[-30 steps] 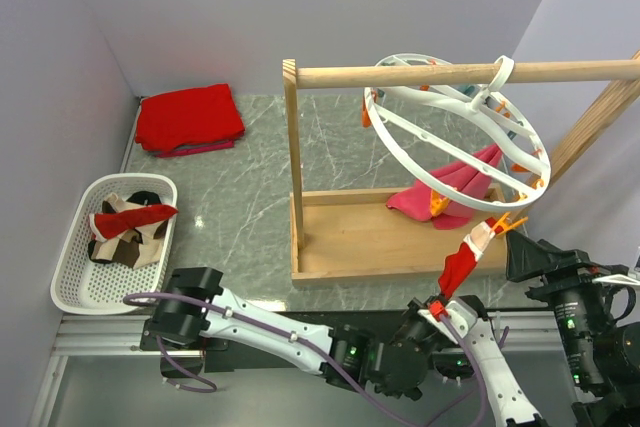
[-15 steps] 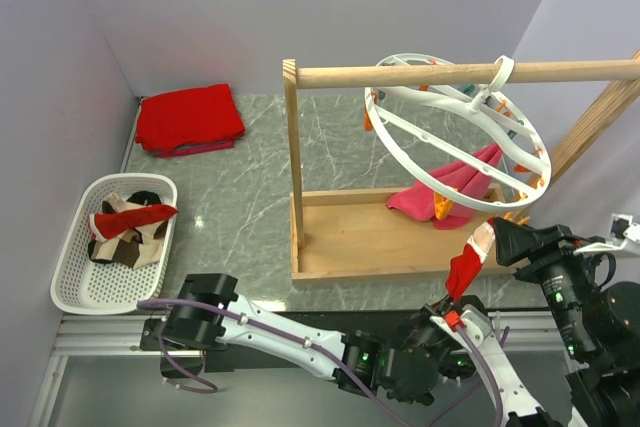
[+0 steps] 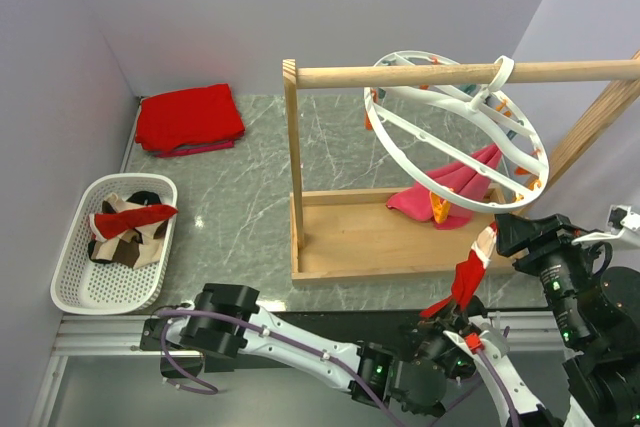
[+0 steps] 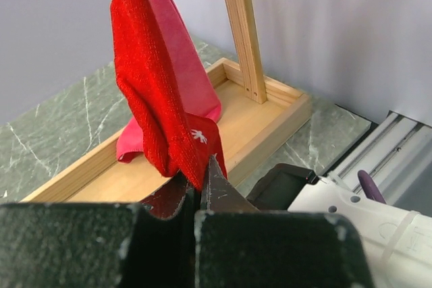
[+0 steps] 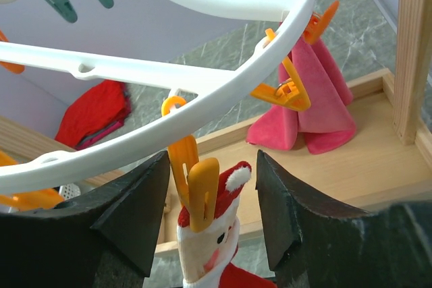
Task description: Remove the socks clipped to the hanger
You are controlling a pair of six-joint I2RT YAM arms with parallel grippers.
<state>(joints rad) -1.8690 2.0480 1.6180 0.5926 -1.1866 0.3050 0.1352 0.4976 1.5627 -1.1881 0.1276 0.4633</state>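
The white ring hanger (image 3: 455,137) hangs by its hook from the wooden rail. At its near rim an orange peg (image 5: 196,187) clips the cuff of a red-and-white sock (image 3: 468,272). My right gripper (image 5: 212,193) is open, one finger on each side of that peg and cuff, with gaps showing on both sides. The sock (image 4: 158,99) hangs down taut to my left gripper (image 4: 196,183), which is shut on its lower tip. A pink sock (image 3: 450,187) is clipped further back and drapes onto the wooden base.
The wooden rail frame (image 3: 295,177) and its base tray (image 3: 370,237) stand mid-table. At the left is a white basket (image 3: 70,277) holding several socks. A folded red cloth (image 3: 188,117) lies at the back left. Other orange and teal pegs ring the hanger.
My right gripper has come in from the right and now straddles the orange peg, its jaws a little narrower. My left gripper has drawn the sock's tip nearer and lower.
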